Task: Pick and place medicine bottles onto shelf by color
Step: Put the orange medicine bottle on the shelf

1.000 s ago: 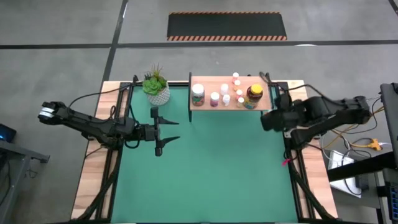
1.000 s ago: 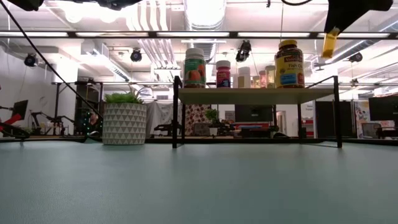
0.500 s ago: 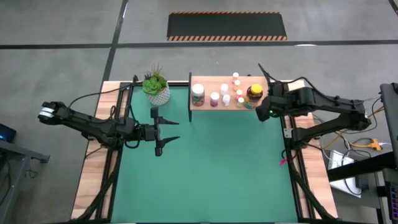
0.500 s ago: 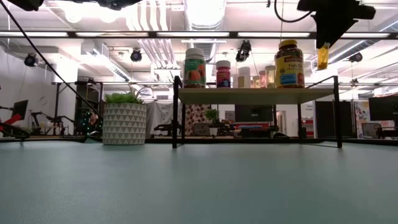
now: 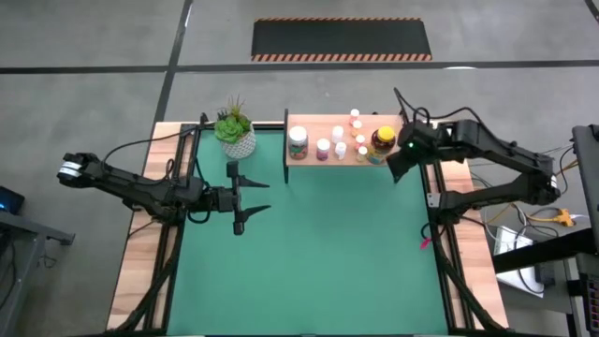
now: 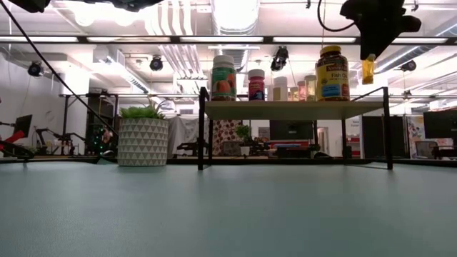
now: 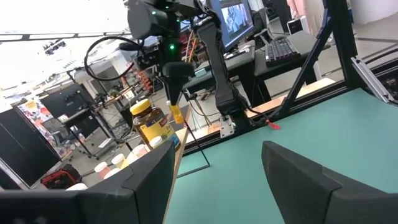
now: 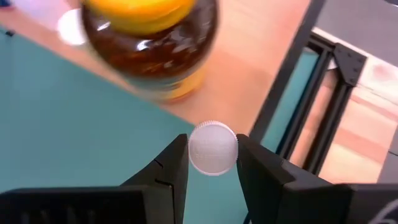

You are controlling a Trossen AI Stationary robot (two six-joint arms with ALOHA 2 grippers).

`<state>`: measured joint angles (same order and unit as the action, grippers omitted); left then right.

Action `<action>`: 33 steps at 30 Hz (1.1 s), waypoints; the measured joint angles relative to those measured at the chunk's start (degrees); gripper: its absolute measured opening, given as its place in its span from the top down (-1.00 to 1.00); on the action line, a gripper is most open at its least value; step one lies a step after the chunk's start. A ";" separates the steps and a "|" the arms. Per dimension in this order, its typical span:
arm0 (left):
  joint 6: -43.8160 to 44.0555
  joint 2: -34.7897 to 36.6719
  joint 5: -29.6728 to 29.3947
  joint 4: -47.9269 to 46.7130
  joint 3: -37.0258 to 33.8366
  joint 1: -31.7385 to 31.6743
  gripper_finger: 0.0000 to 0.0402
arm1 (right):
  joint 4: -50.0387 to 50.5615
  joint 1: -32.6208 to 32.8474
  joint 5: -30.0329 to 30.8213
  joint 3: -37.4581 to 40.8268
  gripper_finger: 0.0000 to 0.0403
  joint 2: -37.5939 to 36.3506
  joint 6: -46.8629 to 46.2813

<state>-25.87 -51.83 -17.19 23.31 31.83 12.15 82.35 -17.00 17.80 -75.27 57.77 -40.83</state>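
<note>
You have most bottles on the low light-wood shelf (image 5: pixel 342 150), upper centre; your right gripper (image 8: pixel 212 163) grips a small white-capped orange bottle (image 6: pixel 367 68), unplaced.

Bright, even overhead light fills the scene. In the low view, ceiling strip lights (image 6: pixel 228 38) glare white and the arms overhead read as dark silhouettes. The green table mat (image 5: pixel 309 243) shows only faint, soft shadows. In the right wrist view the amber jar (image 8: pixel 149 43) is blurred and out of focus. The upper part of the left wrist view is washed out.
</note>
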 joint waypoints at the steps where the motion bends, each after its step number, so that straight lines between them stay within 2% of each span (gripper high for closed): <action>1: 0.00 0.00 0.00 0.00 0.00 0.02 -0.11 | -0.04 -0.93 0.04 0.10 0.47 -0.22 0.55; 8: -0.01 0.00 0.01 0.00 0.00 0.02 -0.11 | -1.41 -5.32 0.13 0.81 0.48 0.66 2.45; 25: 0.00 0.00 0.00 0.04 0.00 0.02 -0.11 | -3.32 -8.67 -2.84 3.96 0.47 1.74 4.40; 33: 0.00 0.00 0.00 0.09 0.00 0.02 -0.11 | -6.98 -8.67 -2.89 4.90 0.21 1.76 4.43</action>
<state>-25.87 -51.83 -17.19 23.40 31.83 12.16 75.37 -25.67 14.92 -70.37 59.53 -36.39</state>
